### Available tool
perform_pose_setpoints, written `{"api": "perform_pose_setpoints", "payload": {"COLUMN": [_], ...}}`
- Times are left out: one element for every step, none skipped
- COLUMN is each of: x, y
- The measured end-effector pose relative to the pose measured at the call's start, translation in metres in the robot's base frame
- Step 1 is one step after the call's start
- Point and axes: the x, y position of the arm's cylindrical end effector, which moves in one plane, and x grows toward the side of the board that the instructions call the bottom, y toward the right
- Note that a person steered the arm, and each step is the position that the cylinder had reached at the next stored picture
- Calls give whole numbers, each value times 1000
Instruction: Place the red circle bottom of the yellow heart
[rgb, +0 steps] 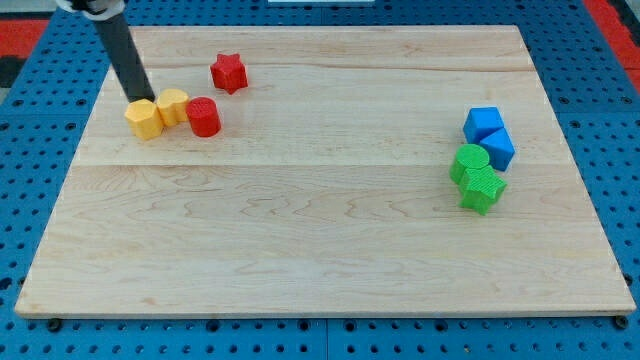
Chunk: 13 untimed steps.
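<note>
The red circle (204, 116) stands at the view's upper left, touching the right side of a yellow heart (173, 105). A yellow hexagon-like block (144, 119) touches the heart's left side. My tip (140, 98) is just above the yellow hexagon block, at its top edge, left of the heart. The rod slants up to the view's top left.
A red star (229, 72) lies above and right of the red circle. At the view's right, two blue blocks (488, 133) sit above a green circle (470, 161) and a green star-like block (482, 188). The wooden board (320, 250) sits on a blue pegboard.
</note>
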Motion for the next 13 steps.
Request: {"api": "perform_pose_setpoints", "payload": {"x": [-10,-5,18,28,36,39,38,39,66,83,66,58,48], "y": [40,73,92,100,110,79,48,109,149,129,93,44,65]}}
